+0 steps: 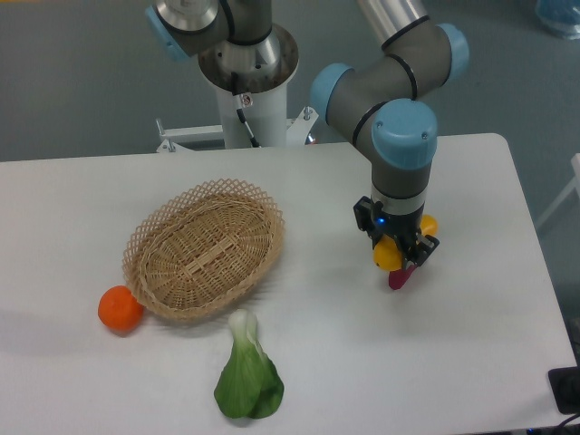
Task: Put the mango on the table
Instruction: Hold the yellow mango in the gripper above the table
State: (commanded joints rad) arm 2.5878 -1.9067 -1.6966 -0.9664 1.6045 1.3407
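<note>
One mango (391, 253) sat clamped in my gripper (400, 256), its yellow body showing between and behind my dark fingers, with an orange-tinted end poking out at the upper right near my wrist. My jaws were closed around the fruit, holding it low over the right part of the table (471, 299); whether its underside touched the white surface I could not tell. Just below my fingertips a dark red-purple vegetable (400, 276) peeked out, mostly hidden by my gripper, lying on the tabletop. My arm (399, 100) came down from above, the grey links and blue joint caps stacked straight over the fruit. Well to the left, a woven wicker basket (204, 249) rested tilted on the table, its lacy rim facing up. A round orange fruit (120, 308) lay just beside the basket's lower left edge. Near the front edge, a leafy green vegetable (247, 381) with a pale stalk lay below the basket.
</note>
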